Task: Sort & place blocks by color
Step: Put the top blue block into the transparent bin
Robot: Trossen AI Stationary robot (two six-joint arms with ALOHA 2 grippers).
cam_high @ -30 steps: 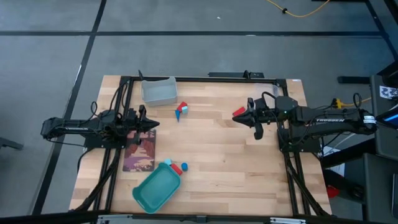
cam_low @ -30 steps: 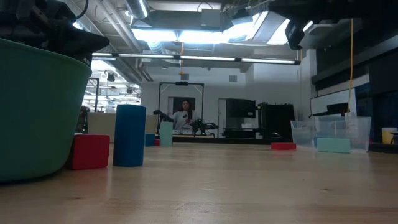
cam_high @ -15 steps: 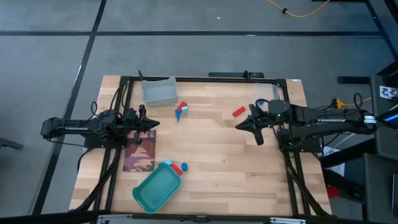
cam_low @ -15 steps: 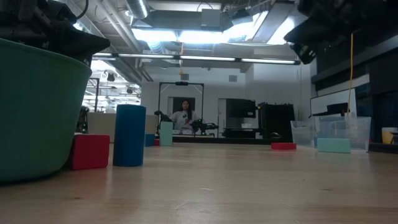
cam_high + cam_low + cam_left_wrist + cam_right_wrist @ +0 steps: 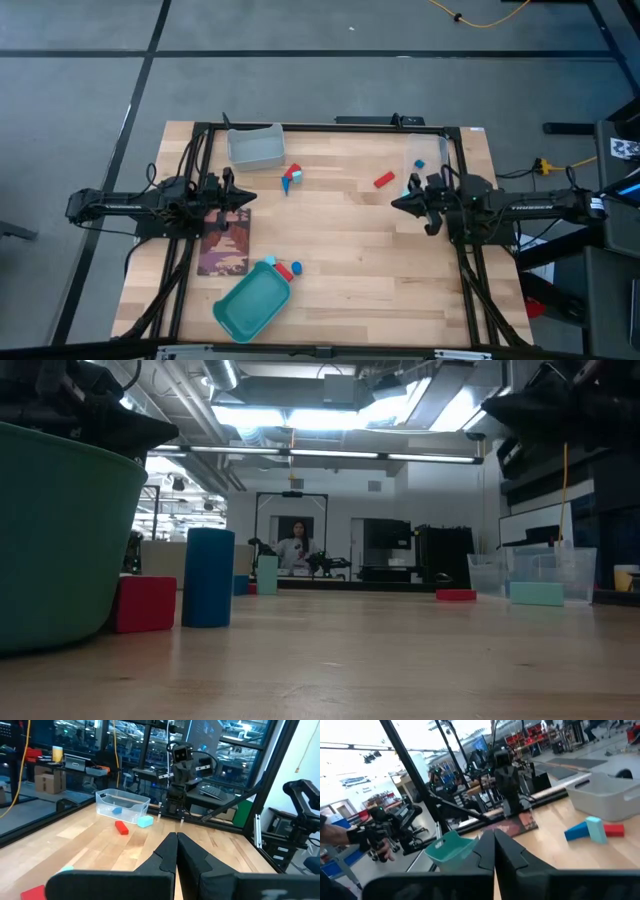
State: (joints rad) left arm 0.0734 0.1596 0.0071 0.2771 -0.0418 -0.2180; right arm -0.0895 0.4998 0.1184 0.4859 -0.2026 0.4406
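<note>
Both grippers hover shut and hold nothing. My left gripper [image 5: 250, 200] [image 5: 176, 840] waits by the table's left edge, above a dark mat. My right gripper [image 5: 393, 205] [image 5: 494, 837] hangs on the right side, just near of a flat red block [image 5: 384, 180] [image 5: 456, 595] that lies on the wood. A cyan block [image 5: 413, 181] [image 5: 145, 822] lies beside the clear bin [image 5: 425, 150], which holds a blue block [image 5: 420, 163]. A red, blue and cyan cluster [image 5: 292, 175] lies mid-table. Three more blocks [image 5: 284, 268] stand at the teal tray [image 5: 245, 310].
A grey bin [image 5: 256, 146] sits at the far edge, left of centre. The dark mat [image 5: 225, 243] lies on the left side. Bare wood stretches between the arms and toward the near right. A person shows far off in the room behind [image 5: 295, 545].
My right gripper has drawn back toward the table's right edge and a little toward the near edge, uncovering the flat red block, which has stayed where it lay. The left arm has kept still.
</note>
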